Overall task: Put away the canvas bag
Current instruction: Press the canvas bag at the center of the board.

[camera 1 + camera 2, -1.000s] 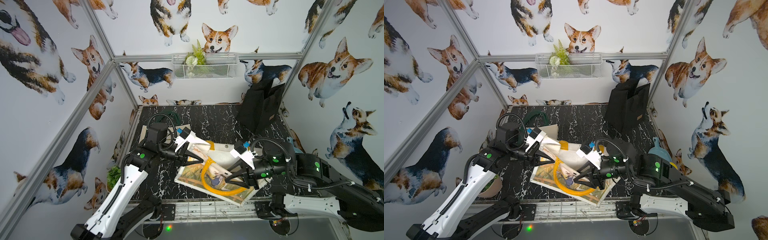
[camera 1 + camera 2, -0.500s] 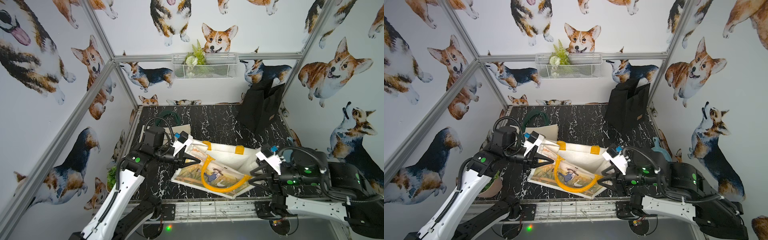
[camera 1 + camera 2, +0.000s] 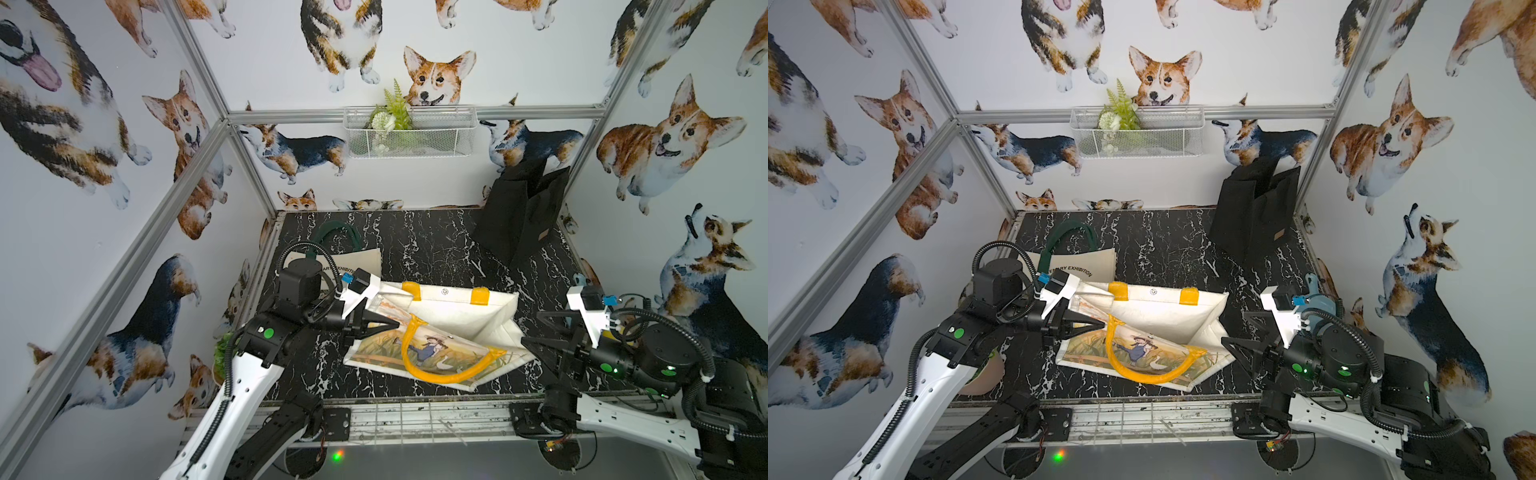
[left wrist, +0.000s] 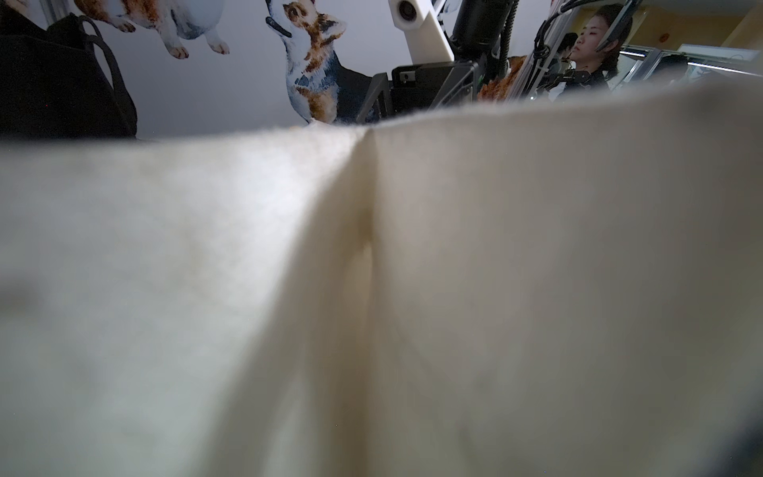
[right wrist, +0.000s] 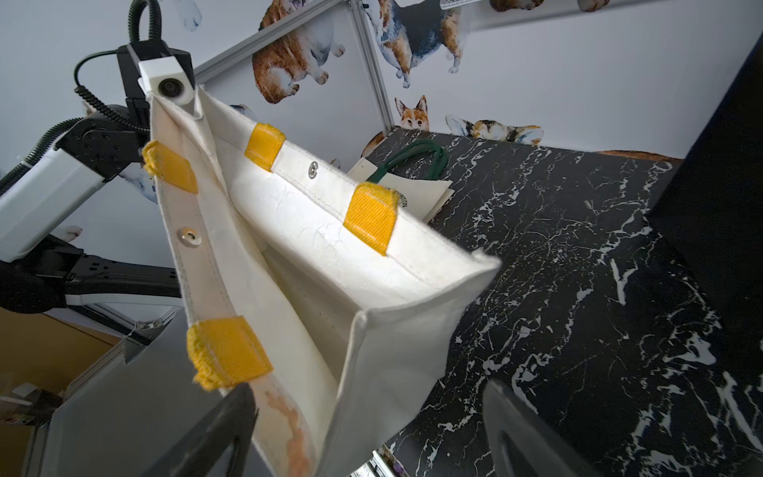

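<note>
**Inspector:** Condition of the left gripper (image 3: 390, 324)?

**Examiner:** Clenched. Its jaws are pinched together on the rim of the canvas bag (image 3: 453, 316), at the end of the bag nearest that gripper. That end is held up against the gripper's camera mount. Pale cloth fills almost the whole left wrist view.

**Inspector:** And the right gripper (image 3: 534, 328)?

**Examiner:** Jaws spread wide, gripping nothing. The bag's other end sits just ahead of it. In the right wrist view the side panel stands between the two fingers (image 5: 231, 417). Whether a fingertip touches the cloth, I cannot tell.

**Inspector:** Location of the bag?

**Examiner:** Stretched between the two grippers over the marble table (image 3: 415, 237), mouth gaping, with the white lining and snap buttons visible from the right wrist. The printed side faces the arm bases, and a yellow handle (image 3: 449, 376) hangs across it.

**Inspector:** Other items noted?

**Examiner:** A black bag (image 3: 519, 224) stands upright well beyond the right gripper, at the far corner. A cream tote (image 3: 365, 262) with green handles lies flat just behind the left gripper's wrist, apart from the canvas bag.
</note>
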You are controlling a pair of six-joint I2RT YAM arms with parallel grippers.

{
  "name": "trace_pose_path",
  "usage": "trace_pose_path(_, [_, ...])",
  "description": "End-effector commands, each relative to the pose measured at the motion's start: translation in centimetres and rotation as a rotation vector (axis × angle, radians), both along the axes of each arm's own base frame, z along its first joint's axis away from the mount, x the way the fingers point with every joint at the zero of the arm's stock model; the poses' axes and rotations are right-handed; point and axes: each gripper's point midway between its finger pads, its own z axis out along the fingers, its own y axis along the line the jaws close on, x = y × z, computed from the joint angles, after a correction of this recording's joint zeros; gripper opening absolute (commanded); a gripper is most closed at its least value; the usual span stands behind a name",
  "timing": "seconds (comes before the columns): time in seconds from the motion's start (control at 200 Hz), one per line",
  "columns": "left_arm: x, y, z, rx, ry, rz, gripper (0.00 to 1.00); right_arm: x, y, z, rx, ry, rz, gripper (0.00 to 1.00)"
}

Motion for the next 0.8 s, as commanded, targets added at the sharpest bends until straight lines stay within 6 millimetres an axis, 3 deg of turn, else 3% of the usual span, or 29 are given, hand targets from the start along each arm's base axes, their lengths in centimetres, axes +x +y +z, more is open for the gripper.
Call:
trace_pose_path(0.0, [0.8, -0.2, 1.2, -0.026, -0.044, 0.021, 0.0, -1.5, 1.4, 1.7, 0.143, -0.05, 0.112, 0.88])
trace_pose_path(0.165, [0.8, -0.3, 1.7, -0.035, -0.058, 0.017, 0.0, -2.5, 3.1, 0.3, 0.163, -0.03, 0.2, 0.89])
trace_pose_path(0.311, [-0.5, 0.0, 2.9, -0.106, -0.17, -0.024, 0.0, -0.8, 3.8, -2.2, 0.053, -0.054, 0.136, 0.89])
trace_pose_path(0.381, [-2.3, 0.5, 2.8, -0.155, -0.302, -0.08, 0.0, 0.2, 3.5, -2.5, 0.029, -0.114, 0.092, 0.89])
trace_pose_path(0.461, [-3.5, 1.0, 2.9, -0.201, -0.4, -0.099, 0.0, 0.9, 2.9, -1.5, 0.048, -0.211, 0.054, 0.89])
trace_pose_path(0.496, [-3.8, 1.0, 1.3, -0.192, -0.397, -0.119, 0.0, 0.9, 2.7, -1.0, 0.06, -0.251, 0.05, 0.89])
trace_pose_path(0.687, [-5.6, 1.7, -1.1, -0.152, -0.473, -0.179, 0.0, -0.2, 1.8, 0.8, 0.06, -0.404, 0.11, 0.89])
trace_pose_path(0.707, [-5.9, 1.9, -0.1, -0.158, -0.515, -0.181, 0.0, -0.4, 1.8, 0.8, 0.058, -0.411, 0.121, 0.89])
trace_pose_path(0.797, [-6.4, 2.1, 0.1, -0.144, -0.557, -0.189, 0.0, -1.3, 1.8, 0.8, 0.045, -0.434, 0.178, 0.89])
